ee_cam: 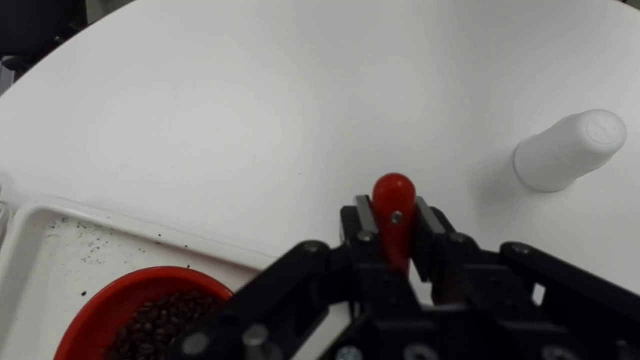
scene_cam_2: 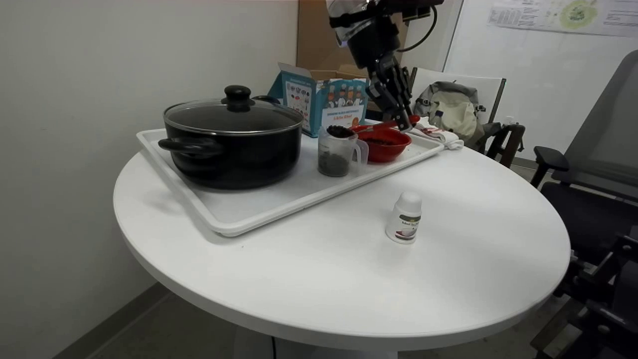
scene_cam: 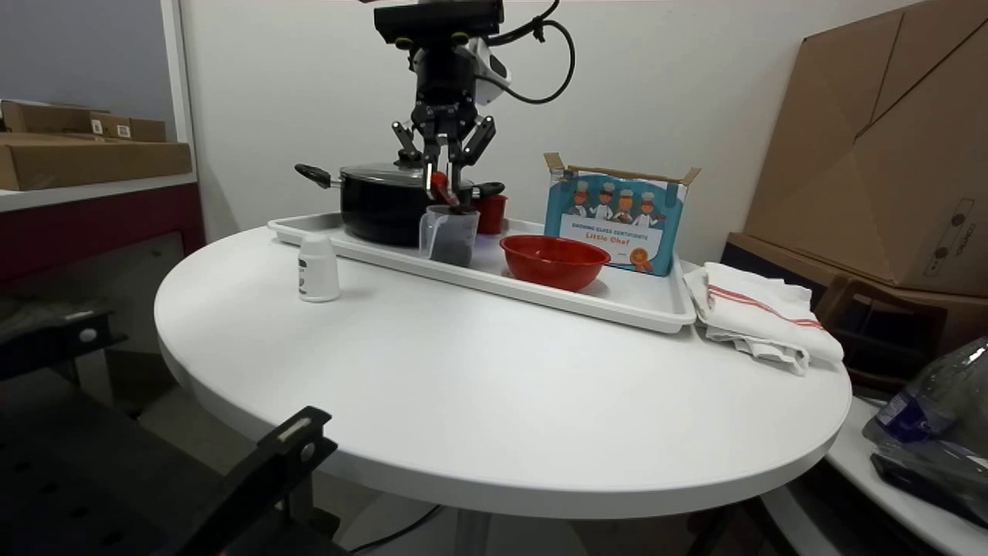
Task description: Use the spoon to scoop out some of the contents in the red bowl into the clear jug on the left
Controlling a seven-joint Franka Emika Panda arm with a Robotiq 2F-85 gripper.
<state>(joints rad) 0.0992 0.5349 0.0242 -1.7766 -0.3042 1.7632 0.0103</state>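
- Gripper (ee_cam: 395, 210): jaws pinched on red spoon (ee_cam: 395, 192) handle (wrist view, right of centre).
- Spoon head heaped with dark beans (scene_cam_2: 341, 131), at mouth of clear jug (scene_cam_2: 333, 151), middle of an exterior view.
- Jug upright on white tray (scene_cam_2: 244, 204), dark contents low inside.
- Red bowl (ee_cam: 107, 305): lower left, wrist view, beans inside.

Looks mostly black, with a rounded white shell (scene_cam: 488, 93) behind the stout wrist (scene_cam: 445, 77). Carries a looping black cable (scene_cam: 573, 62). Wears a wide dark bar (scene_cam: 438, 22) with dull yellow dots (scene_cam: 461, 38). Ends in jointed black fingers (ee_cam: 367, 215), grey-tipped, studded with silver screws (ee_cam: 348, 353).
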